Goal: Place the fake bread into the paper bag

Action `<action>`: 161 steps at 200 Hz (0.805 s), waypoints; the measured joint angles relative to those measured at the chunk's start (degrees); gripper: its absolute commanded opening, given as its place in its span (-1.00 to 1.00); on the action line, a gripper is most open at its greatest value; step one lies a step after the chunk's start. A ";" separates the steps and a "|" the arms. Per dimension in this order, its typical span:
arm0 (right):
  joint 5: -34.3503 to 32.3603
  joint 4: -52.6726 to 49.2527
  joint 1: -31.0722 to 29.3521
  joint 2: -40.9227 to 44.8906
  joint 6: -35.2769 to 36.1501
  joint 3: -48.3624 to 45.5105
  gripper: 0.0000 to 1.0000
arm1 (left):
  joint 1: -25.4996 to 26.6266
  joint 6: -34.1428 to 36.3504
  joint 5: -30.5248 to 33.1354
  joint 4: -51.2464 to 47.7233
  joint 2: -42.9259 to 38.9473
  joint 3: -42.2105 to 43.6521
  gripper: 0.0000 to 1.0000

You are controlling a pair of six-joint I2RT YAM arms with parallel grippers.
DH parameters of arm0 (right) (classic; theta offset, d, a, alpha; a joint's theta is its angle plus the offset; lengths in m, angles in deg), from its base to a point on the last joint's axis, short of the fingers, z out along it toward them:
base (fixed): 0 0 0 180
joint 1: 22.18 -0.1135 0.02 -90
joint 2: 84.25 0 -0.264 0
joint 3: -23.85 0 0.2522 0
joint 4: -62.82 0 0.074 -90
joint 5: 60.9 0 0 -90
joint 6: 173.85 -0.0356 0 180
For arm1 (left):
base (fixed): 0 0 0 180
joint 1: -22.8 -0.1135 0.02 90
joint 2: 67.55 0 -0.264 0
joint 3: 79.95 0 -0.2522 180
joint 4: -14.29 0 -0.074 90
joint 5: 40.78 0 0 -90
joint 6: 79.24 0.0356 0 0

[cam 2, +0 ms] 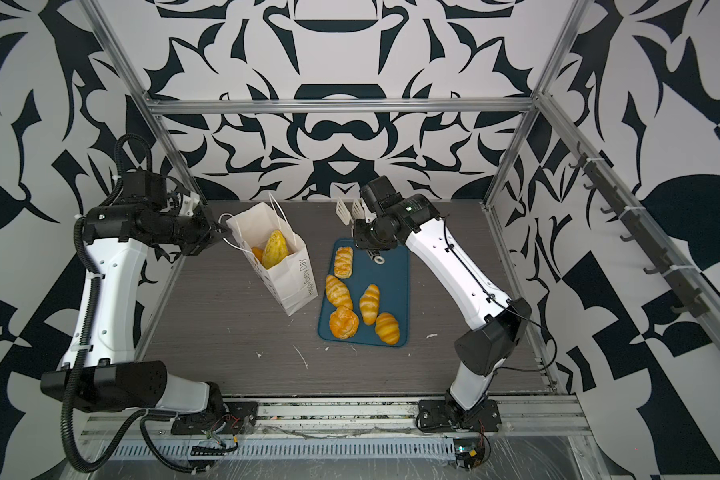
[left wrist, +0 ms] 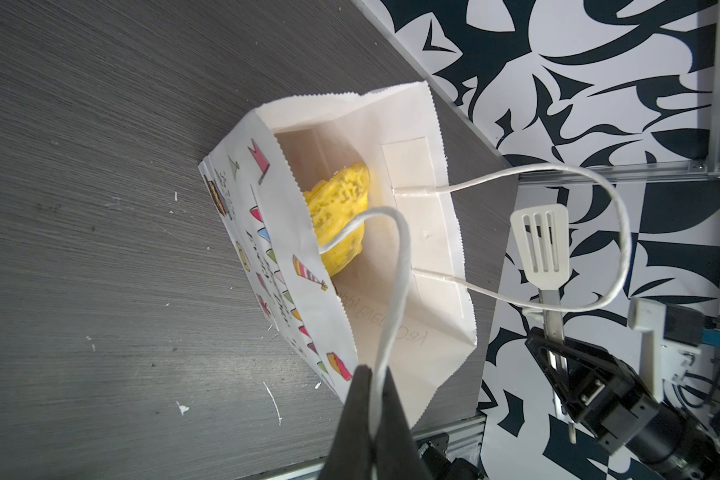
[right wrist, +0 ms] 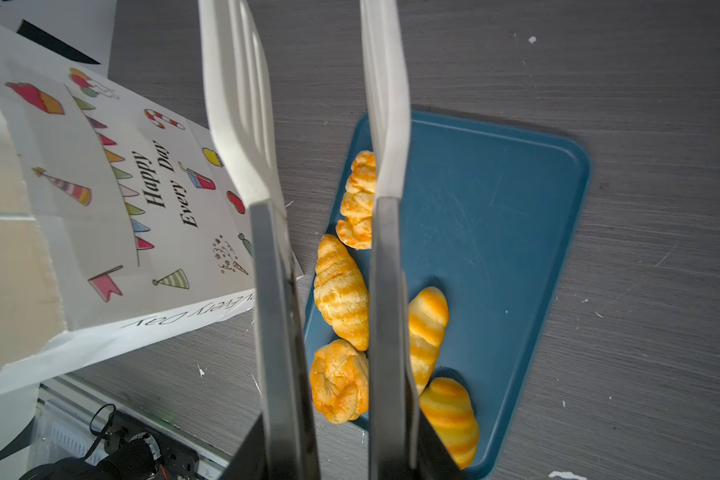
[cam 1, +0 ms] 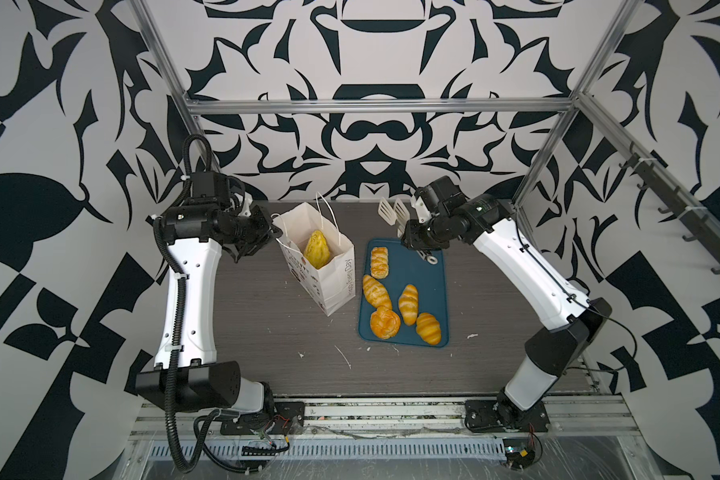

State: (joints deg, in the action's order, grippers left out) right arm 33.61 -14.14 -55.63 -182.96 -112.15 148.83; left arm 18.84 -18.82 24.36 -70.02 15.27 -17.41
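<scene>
My left gripper [left wrist: 368, 399] is pinched together on one cord handle [left wrist: 400, 266] of the paper bag [cam 1: 335, 286], at the bag's 9 o'clock rim in both top views; the bag stands with its serrated mouth open; one piece of fake bread [cam 1: 316, 249] leans inside. My right gripper [right wrist: 341, 461] is clamped on white tongs [cam 1: 393, 211]; their slotted blades stand apart above the 12 o'clock edge of the blue tray [cam 1: 431, 286]. The tray lies just beside the bag, at its 3 o'clock; a lattice pastry [cam 1: 379, 262], three croissants [cam 1: 376, 292] and a round bun [cam 1: 385, 323] crowd its 9 and 6 o'clock sides; its 3 o'clock half shows bare blue; open table [cam 1: 267, 353] spreads toward 6 o'clock.
</scene>
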 measured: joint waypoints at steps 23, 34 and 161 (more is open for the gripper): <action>0.20 -0.11 0.00 -0.61 -0.42 -0.37 -0.20 | -0.15 0.00 0.00 0.00 0.00 0.00 -1.00; 0.28 -0.13 0.00 -0.72 -0.57 -0.57 -0.20 | -0.20 0.00 0.00 0.00 0.00 0.00 -1.00; 2.69 -0.90 0.00 -4.94 -2.84 -1.73 -0.16 | -0.22 -0.02 -0.04 0.02 0.02 0.00 -1.00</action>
State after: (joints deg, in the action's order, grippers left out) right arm 36.30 -15.03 -55.63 -187.90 -114.99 147.10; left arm 18.62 -18.84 24.32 -69.99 15.29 -17.41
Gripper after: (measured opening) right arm 0.418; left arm 0.052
